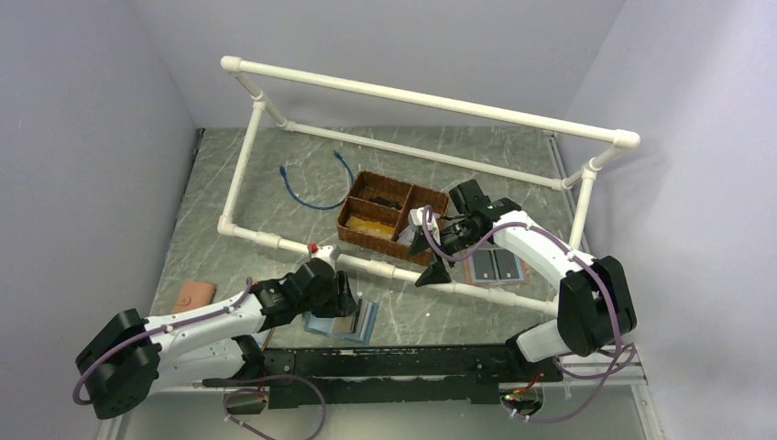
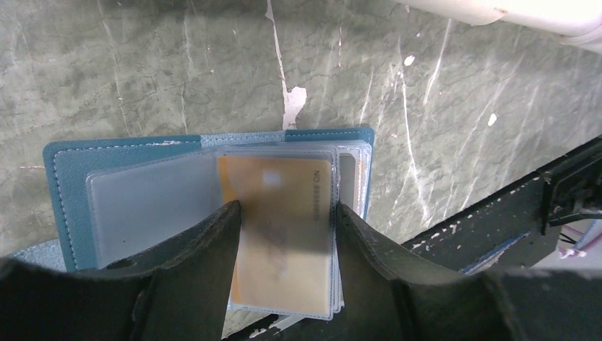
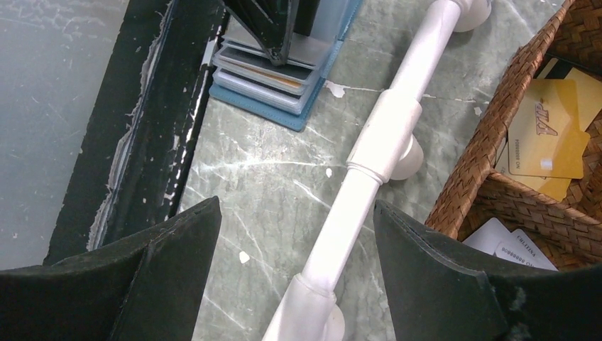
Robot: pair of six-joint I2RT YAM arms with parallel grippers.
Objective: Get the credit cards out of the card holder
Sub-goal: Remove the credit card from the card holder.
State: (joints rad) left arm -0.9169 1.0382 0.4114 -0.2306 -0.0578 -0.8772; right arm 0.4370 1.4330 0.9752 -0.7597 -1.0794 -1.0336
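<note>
**Straddling a card sleeve: left pincer down on the holder**

Left pincer (image 2: pixel 287 207) sits right over the holder (image 2: pixel 67 177), which lies open and flat on the tabletop (image 2: pixel 142 64), just inside the scuffed black rail (image 2: pixel 490 227). The cover is slate-blue with pale stitching round the rim, and frosted plastic sleeves are fanned on top. One dark finger (image 2: pixel 206 256) stands at each long edge of a sleeve with an orange-gold card (image 2: pixel 284 213) inside. The fingers meet the sleeve's edges, but I cannot tell whether they squeeze it or only flank it. The plastic smears the card's print, and only a row of digits down one side is half readable. The holder's near edge is lost behind the fingers.

From the right wrist, the sleeves show as a stepped stack with grey cards (image 3: pixel 259 60) and one orange edge. The stack's top is hidden by the left pincer.

Right pincer (image 3: pixel 297 206) is released, fingers wide with nothing between them. It hangs above a white pipe (image 3: pixel 383 135) that crosses the marbled green tabletop. Beside the pipe stands a woven wicker basket (image 3: pixel 490 163) with gold cards (image 3: pixel 546 135) in one compartment and white ones (image 3: pixel 511 245) in another, both cut off by the frame.

From above, the left arm covers only part of the holder. A tan holder (image 1: pixel 194 295) lies well to its left, and a brown one (image 1: pixel 495 266) lies by the right arm.
</note>
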